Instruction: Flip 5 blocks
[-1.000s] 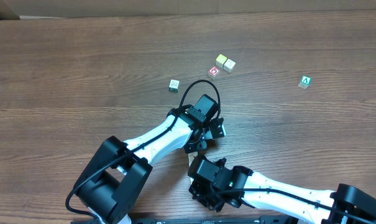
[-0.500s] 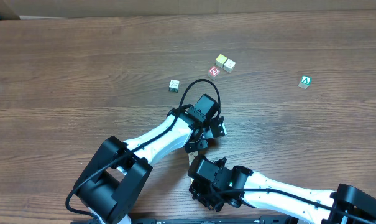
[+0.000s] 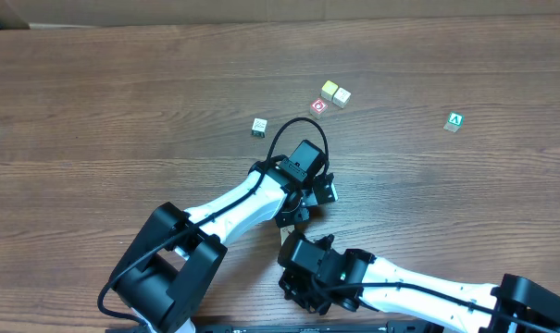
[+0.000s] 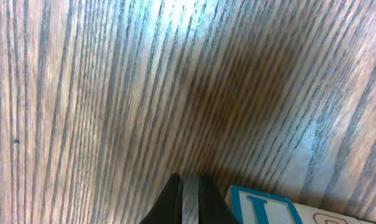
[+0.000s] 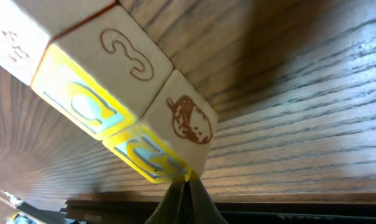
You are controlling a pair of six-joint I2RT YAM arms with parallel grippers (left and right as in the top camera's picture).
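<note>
Now both arms [image 3: 247, 199] low, fingers [image 4: 170, 202] closed.

Overhead camera high above, looking straight down on the table [image 3: 122, 92], both wrist cameras very near that same wood grain — left past its fingertips [image 4: 171, 200], right hard against blocks [image 5: 116, 62].

Several odd cubes on a brown wooden table [image 3: 94, 92].
A red-framed cube [image 3: 318, 106] sits ahead of the left claw [image 3: 312, 196], with a yellow-topped cube [image 3: 329, 90] just beyond it. A cube with a green A [image 3: 455, 121] lies well apart, off to the claw's right.
</note>
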